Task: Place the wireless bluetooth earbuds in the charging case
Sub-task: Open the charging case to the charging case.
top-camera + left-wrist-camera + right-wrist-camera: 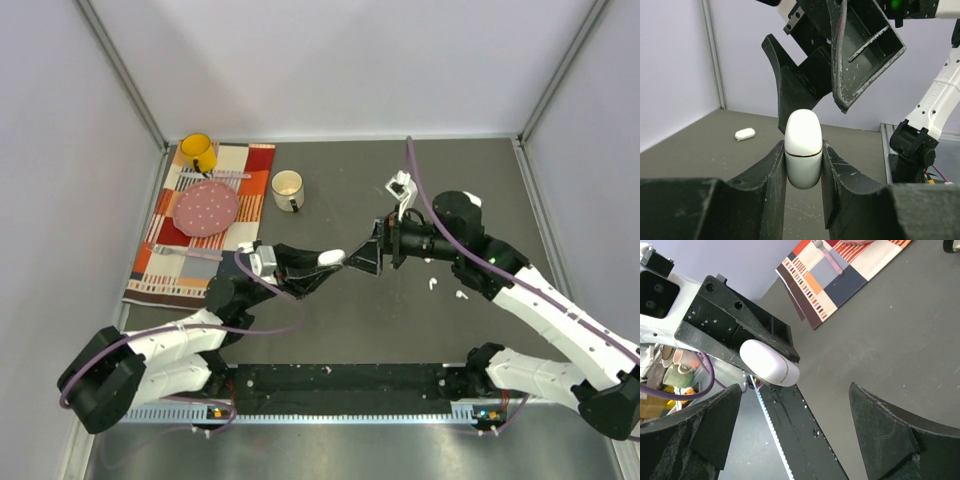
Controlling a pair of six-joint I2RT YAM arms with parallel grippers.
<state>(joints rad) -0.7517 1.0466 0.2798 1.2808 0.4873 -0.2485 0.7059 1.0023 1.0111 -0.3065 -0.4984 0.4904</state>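
The white, pebble-shaped charging case (803, 145) is closed, with a thin gold seam, and lies sideways between my left gripper's (803, 152) jaws, which are shut on one half of it. From above, the case (331, 257) is held over the table's middle. My right gripper (362, 258) faces it end-on, open and a little apart from it. In the right wrist view the case (769, 362) lies ahead of the open right gripper (794, 390). Two tiny white earbuds (432, 283) (461, 294) lie on the table beneath the right arm.
A second white pebble-like case (745, 134) lies on the grey table. At the back left a striped mat (170, 262) carries a pink plate (206, 207) and a yellow mug (197, 152). A cream mug (288, 189) stands beside it. White walls enclose the table.
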